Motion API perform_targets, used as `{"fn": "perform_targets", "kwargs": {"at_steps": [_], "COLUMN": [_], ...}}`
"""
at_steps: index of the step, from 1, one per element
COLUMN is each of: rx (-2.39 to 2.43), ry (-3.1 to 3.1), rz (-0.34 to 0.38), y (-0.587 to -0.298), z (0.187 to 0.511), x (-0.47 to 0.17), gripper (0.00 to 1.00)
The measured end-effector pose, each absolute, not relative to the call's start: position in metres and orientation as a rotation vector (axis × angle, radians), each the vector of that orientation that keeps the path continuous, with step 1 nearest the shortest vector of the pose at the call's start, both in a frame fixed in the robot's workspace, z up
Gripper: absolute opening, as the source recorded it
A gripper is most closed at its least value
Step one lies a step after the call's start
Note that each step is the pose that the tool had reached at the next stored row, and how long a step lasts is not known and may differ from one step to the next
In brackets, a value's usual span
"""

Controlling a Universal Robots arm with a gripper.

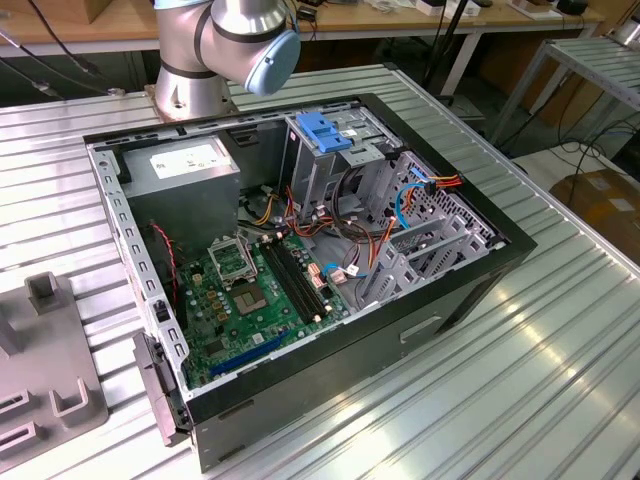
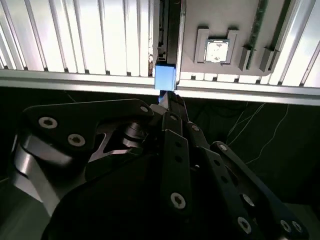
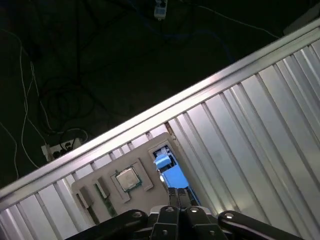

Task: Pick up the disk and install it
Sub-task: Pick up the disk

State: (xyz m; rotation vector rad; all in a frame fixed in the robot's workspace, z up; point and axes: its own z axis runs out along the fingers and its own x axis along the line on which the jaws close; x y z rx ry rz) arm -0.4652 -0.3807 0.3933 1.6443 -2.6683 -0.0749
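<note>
In both wrist views my gripper (image 2: 168,104) (image 3: 180,194) is shut, empty, above the disk (image 2: 165,78) (image 3: 168,169). The disk is seen edge-on, its light blue carrier rail showing past the black fingertips, and its label is hidden. It sits at the edge of a grey fixture plate (image 3: 150,150) on the ribbed metal table (image 3: 250,130). In the exterior view the open computer case (image 1: 300,260) lies on that table, with a metal drive cage (image 1: 335,160) topped by a blue plastic handle (image 1: 325,130) at its far side.
The fixture plate (image 2: 215,20) (image 1: 40,370) holds a processor chip (image 2: 217,51) (image 3: 126,178) and memory sticks (image 3: 102,197). Inside the case are a green motherboard (image 1: 250,300), a power supply (image 1: 185,170) and loose cables (image 1: 400,200). The arm's base (image 1: 220,50) stands behind the case. Past the table edge the floor is dark with cables.
</note>
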Motion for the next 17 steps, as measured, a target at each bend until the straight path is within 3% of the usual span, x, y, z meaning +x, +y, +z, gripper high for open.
{"fn": "perform_targets", "kwargs": {"at_steps": [17], "rx": [2.113], "ry": [-2.331], "rz": [-0.041], "y": [-0.3807], "z": [0.3902], "x": [-0.4652], "gripper": [0.1]}}
